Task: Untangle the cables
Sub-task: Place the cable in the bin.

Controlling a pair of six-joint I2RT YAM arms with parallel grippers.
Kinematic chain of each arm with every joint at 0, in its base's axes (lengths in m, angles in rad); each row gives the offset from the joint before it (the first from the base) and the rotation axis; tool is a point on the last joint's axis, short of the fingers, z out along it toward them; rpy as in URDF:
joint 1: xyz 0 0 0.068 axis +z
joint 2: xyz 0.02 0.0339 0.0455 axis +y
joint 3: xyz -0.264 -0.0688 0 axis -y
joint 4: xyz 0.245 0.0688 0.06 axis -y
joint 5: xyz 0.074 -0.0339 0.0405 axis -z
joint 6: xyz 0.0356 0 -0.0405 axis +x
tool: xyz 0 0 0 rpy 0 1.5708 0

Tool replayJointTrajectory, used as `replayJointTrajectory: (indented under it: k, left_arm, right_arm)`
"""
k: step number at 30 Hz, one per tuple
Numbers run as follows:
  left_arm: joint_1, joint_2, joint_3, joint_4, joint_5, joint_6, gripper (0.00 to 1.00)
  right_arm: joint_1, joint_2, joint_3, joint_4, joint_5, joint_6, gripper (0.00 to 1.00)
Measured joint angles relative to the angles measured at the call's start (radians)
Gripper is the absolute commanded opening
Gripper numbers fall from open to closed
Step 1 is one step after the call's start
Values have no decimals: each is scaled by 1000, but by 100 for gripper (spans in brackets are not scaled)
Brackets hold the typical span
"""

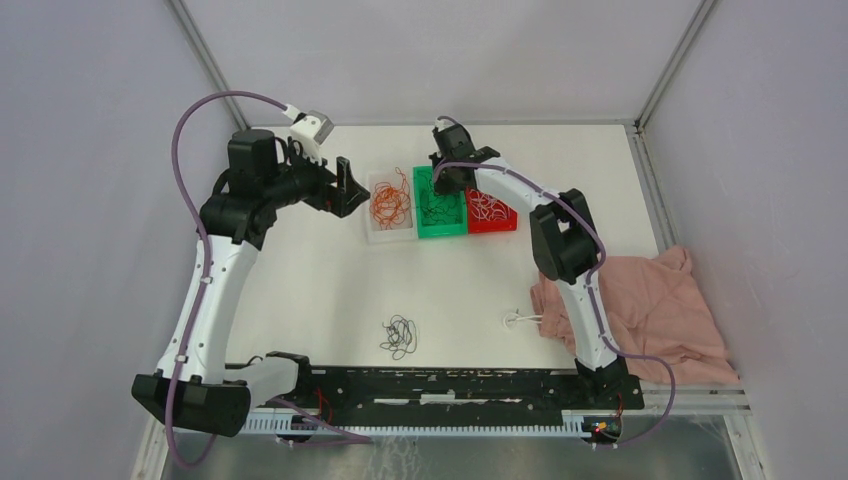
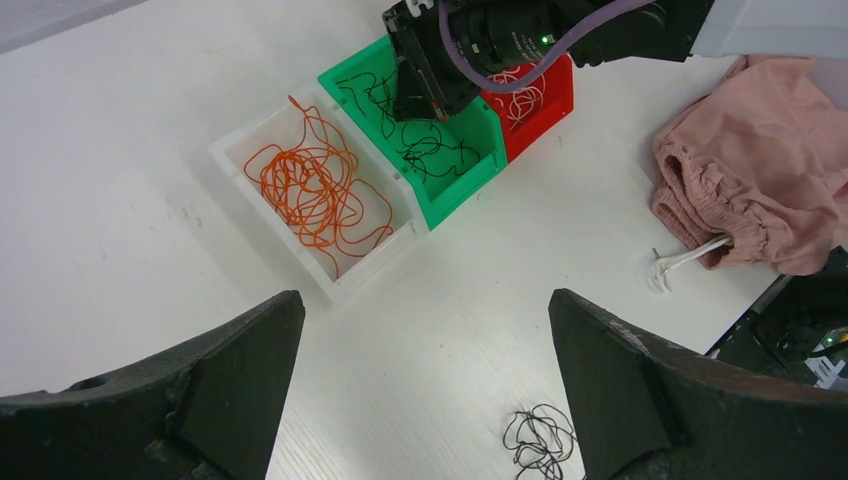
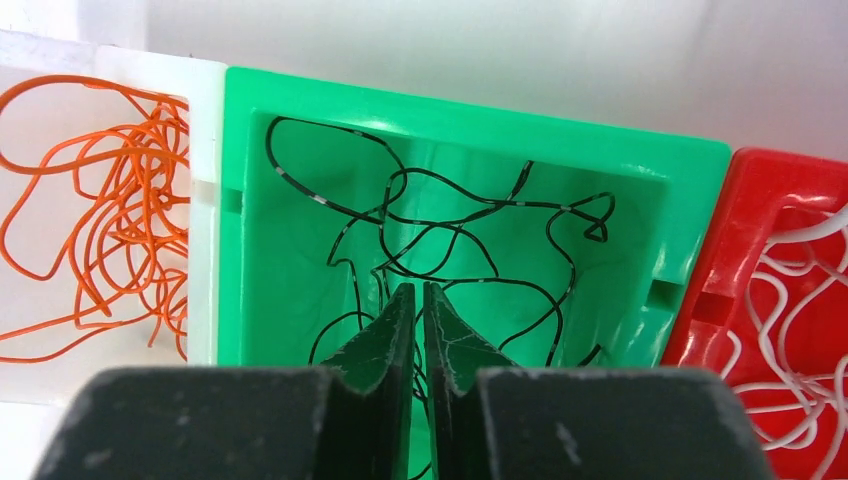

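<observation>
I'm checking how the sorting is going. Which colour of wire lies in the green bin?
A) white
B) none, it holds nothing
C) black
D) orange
C: the right wrist view shows black wires looping inside the green bin, while the orange wires lie in the white bin and the white wires in the red bin.

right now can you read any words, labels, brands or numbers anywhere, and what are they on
No readable text in any view.
White bin, green bin, red bin: plain, no labels.
Pink cloth: no tag or print showing.
Camera lens on the right wrist: any marks are too small and blurred to read.
</observation>
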Motion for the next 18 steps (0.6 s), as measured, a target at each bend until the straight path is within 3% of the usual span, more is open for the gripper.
replayJointTrajectory:
  k: [2,5,8,13,18]
  left_arm:
    - [2,-1,-4,0,2,7,99]
    - [2,-4,-8,0,2,19,99]
    - [3,-13,-17,2,5,32,99]
    - [3,-52,-61,17,19,68,99]
    - [3,-87,-103,21,30,119,99]
  right_arm:
    - [6,0,5,-2,15,-21,18]
    - [17,-21,-8,5,34,-41,45]
    - [29,-140,-124,48,38,-66,60]
    - [76,-497,-388,143,24,-114,70]
    - [242,-853,-725,300,-19,-150,70]
